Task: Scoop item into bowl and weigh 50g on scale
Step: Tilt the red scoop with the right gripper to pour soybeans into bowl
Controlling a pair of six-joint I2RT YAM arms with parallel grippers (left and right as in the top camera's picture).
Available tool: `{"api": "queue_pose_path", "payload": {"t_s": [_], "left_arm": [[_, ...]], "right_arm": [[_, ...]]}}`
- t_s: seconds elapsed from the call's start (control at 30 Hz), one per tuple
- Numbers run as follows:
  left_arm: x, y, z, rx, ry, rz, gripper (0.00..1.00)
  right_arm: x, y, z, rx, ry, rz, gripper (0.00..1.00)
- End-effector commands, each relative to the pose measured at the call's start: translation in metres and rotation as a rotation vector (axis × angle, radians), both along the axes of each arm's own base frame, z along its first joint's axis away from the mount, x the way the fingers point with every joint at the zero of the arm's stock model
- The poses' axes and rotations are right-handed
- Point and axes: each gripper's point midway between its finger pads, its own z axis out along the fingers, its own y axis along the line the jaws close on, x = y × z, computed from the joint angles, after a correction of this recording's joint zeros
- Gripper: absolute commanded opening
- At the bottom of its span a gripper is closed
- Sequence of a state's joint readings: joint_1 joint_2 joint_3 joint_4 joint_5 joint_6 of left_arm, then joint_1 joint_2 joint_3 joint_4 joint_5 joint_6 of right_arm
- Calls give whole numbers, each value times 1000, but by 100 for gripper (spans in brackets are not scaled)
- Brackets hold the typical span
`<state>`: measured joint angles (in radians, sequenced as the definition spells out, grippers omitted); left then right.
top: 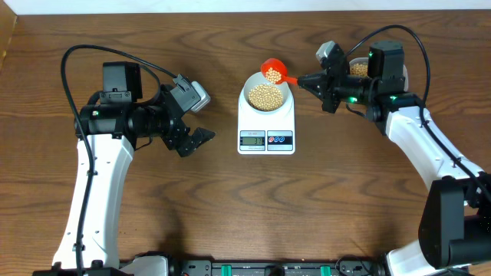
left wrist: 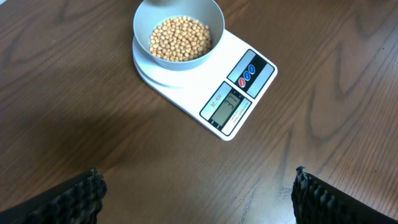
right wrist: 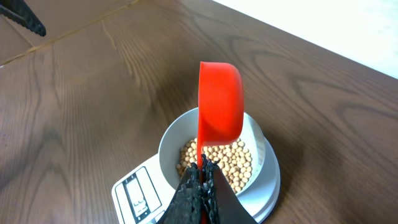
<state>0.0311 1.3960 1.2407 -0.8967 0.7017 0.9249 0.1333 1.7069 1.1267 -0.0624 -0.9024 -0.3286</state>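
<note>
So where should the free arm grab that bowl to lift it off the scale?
Probably the rim nearest the open left end effector, pinched from above: the bowl sits upright with beans inside, and the red scoop hovers over its opposite edge.

table: matt grained wood | scale: smooth white plastic | scoop: glossy red plastic

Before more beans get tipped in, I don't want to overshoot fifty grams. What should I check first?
1. Grip: right pincer shut on the scoop handle: ok.
2. Aim: scoop above the bowl: ok.
3. Seating: bowl on the scale: ok.
4. Reading: display shows about 37: ok.
5. Spills: beans in the bowl, none seen on the table: ok.
6. Other arm: left pincer open, apart from the scale: ok.
</note>
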Motion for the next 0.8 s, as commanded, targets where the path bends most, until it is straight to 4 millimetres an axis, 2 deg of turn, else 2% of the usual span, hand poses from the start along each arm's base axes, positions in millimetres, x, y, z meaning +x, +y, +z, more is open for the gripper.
{"api": "queue_pose_path", "payload": {"t_s": [0.0, 0.13, 0.23, 0.37, 0.47, 0.6, 0.77], "left_arm": [[1, -1, 10, -3, -35, -17, 98], [1, -1, 10, -3, -35, -17, 98], [1, -1, 10, -3, -35, -17, 98], [1, -1, 10, -3, -35, -17, 98], [1, -1, 10, -3, -35, -17, 98], [1, -1, 10, -3, -35, -17, 98], [1, -1, 10, -3, -35, -17, 98]], "right_arm": [[1, 2, -9, -28, -4, 8, 1], [-3, 8, 3, 12, -40, 55, 1], [3, 1, -9, -41, -15, -6, 1], [3, 5, 1, -14, -52, 21, 1], [6, 0, -9, -50, -23, -19, 1], [0, 7, 6, -3, -60, 34, 1], [3, 0, -8, -72, -42, -8, 1]]}}
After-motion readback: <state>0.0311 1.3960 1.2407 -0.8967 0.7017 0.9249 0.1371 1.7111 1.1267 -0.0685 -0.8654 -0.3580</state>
